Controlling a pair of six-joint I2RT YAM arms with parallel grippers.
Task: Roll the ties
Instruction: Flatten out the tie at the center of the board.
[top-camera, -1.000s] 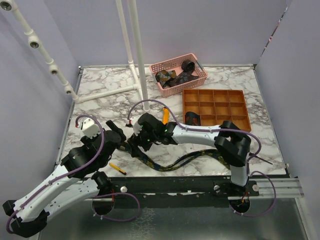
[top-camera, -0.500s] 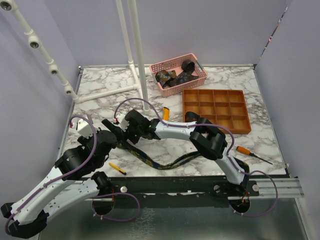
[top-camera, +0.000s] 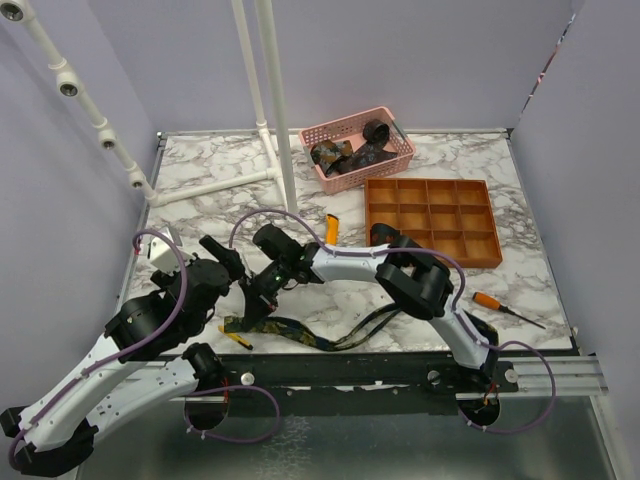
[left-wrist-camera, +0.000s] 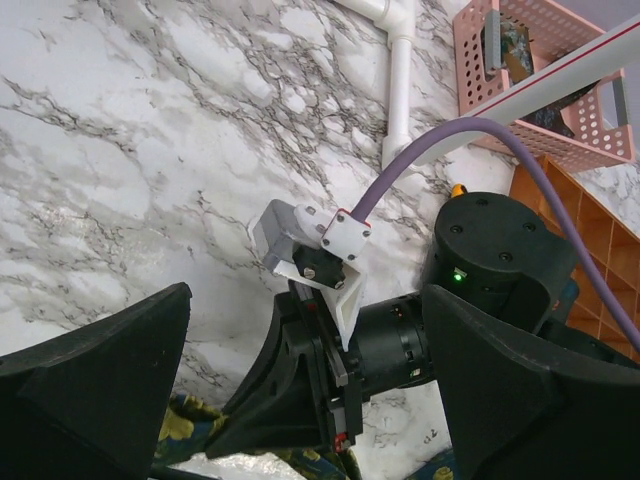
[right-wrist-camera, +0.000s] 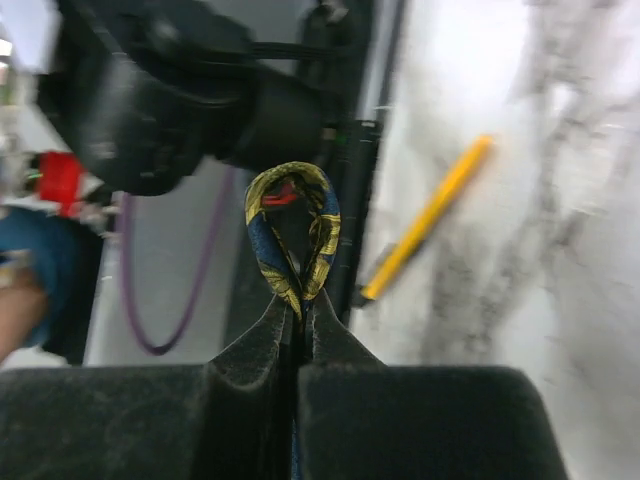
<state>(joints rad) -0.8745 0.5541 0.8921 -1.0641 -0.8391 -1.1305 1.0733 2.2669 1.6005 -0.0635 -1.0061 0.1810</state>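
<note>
Tightly clenched, the right end effector (right-wrist-camera: 300, 318) pinches a loop of tie (right-wrist-camera: 262, 240), while the left end effector (left-wrist-camera: 305, 330) gapes wide.

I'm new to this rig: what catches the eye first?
The right gripper pinches a loop of the navy yellow-printed tie at the front left of the table; the rest trails rightward along the near edge. At the back, a pink basket holds dark ties, beside an orange compartment tray.
</note>
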